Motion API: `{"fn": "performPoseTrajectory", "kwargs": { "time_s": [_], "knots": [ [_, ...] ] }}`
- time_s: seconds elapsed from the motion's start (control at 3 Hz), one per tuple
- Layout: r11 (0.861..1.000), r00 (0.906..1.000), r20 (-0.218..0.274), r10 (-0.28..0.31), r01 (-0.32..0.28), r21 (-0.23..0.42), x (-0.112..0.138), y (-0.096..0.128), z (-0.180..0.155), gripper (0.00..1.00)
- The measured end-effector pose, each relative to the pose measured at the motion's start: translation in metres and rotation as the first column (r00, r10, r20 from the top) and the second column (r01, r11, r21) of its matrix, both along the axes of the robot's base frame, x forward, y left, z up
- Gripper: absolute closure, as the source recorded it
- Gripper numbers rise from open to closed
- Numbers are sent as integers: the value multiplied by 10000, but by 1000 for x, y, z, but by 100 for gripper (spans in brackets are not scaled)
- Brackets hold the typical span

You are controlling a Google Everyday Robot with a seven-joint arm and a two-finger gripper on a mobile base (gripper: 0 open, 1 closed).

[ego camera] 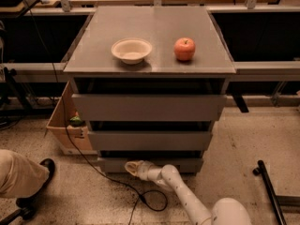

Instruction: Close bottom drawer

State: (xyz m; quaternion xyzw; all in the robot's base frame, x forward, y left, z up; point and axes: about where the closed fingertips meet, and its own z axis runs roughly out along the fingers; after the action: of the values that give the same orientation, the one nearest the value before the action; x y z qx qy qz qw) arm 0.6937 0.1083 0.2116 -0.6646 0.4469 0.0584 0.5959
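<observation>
The arm [186,199] is showing smooth white tubular segments and rounded joints; its cream gripper [133,168] is sitting below the front edge of the worktop [154,29].

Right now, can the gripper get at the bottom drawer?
Probably yes. The gripper is low by the floor, right at the left part of the bottom drawer front panel. Nothing stands between them, though I cannot tell whether it touches the panel.
</observation>
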Motion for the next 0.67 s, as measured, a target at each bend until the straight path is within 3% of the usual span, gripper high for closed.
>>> {"fn": "performPoseTrajectory", "kwargs": {
  "time_s": [0.33, 0.67],
  "knots": [
    [9997, 9960, -865, 215, -226, -123, -18, -38, -1, 100],
    [9911, 9837, -1457, -1057, 923, -964, -39, -132, 7, 100]
  ]
}}
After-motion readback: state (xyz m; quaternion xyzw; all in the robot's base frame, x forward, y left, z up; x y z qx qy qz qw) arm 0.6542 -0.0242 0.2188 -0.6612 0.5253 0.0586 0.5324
